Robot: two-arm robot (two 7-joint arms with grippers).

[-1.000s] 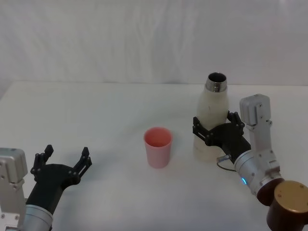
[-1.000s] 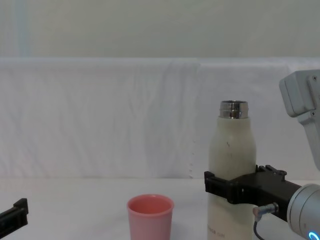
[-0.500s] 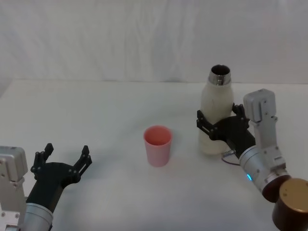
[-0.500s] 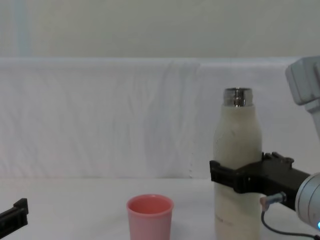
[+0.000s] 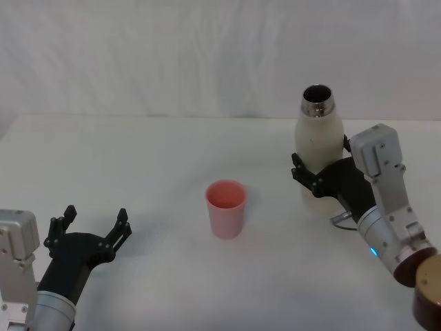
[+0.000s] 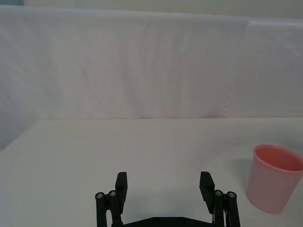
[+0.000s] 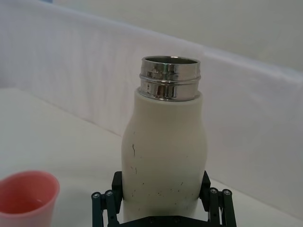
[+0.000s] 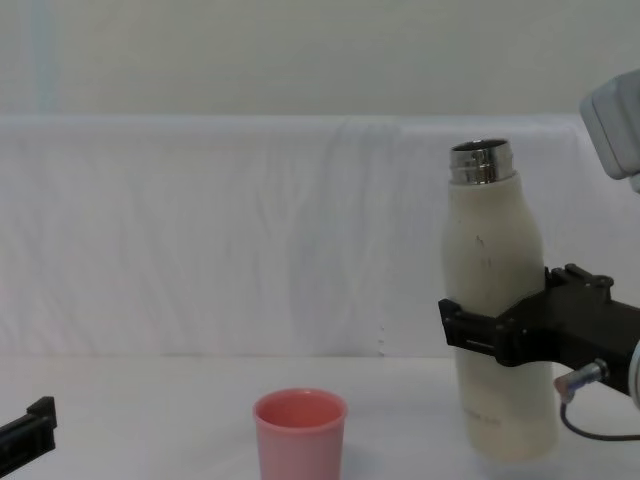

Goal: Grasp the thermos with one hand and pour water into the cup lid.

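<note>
So the right gripper (image 5: 322,181) sits at the right of the head view with its black fingers clamped around the lower body of the bottle (image 5: 319,156). In the chest view the bottle (image 8: 495,310) is right of centre, tilted a bit with its top leaning toward the frame's left, and its base looks lifted just clear of the table (image 8: 150,420). The steel neck is open – no cap on it. From the right wrist view you can see small dark scuffs on the cream body (image 7: 164,151) and the fingers (image 7: 105,203) pressing in on both sides. There's some faint grey print low on the bottle in the chest view, but I can't read it.

The pink cup (image 5: 226,209) stands upright near the middle of the head view, left of the bottle and well apart from it, mouth up.

The left gripper (image 5: 92,231) is parked at the lower left of the head view – fingers spread wide, holding nothing. In the left wrist view its fingers (image 6: 121,187) point across the table, with the cup (image 6: 275,177) off at the frame's right.
</note>
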